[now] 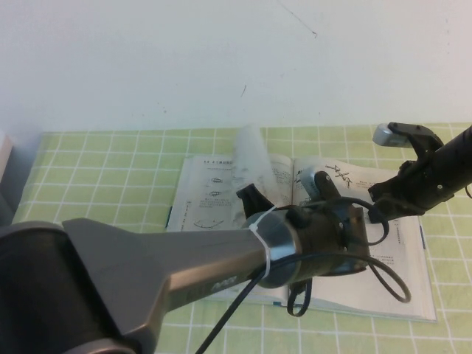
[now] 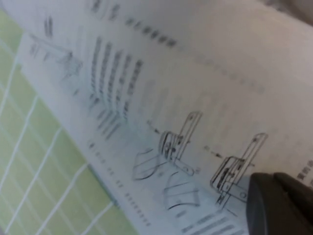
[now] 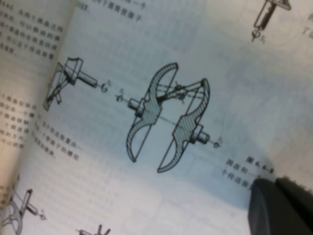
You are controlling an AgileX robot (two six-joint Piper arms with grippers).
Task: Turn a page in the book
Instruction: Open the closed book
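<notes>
The book (image 1: 203, 200) lies open on the green checked cloth, its off-white pages printed with line drawings. One page (image 1: 249, 151) stands up near the spine, blurred, with my left gripper pushing it. My left gripper (image 1: 322, 183) reaches over the middle of the book. In the left wrist view its dark fingers (image 2: 272, 179) are together, low over a printed page (image 2: 161, 98). My right gripper (image 1: 375, 202) comes in from the right over the right-hand page. In the right wrist view it (image 3: 275, 184) is shut, with its tips at the paper (image 3: 146, 58).
The green checked cloth (image 1: 96, 169) covers the table and also shows in the left wrist view (image 2: 34, 166). A white wall rises behind it. A grey object (image 1: 4, 177) sits at the far left edge. My left arm (image 1: 147, 273) fills the lower left.
</notes>
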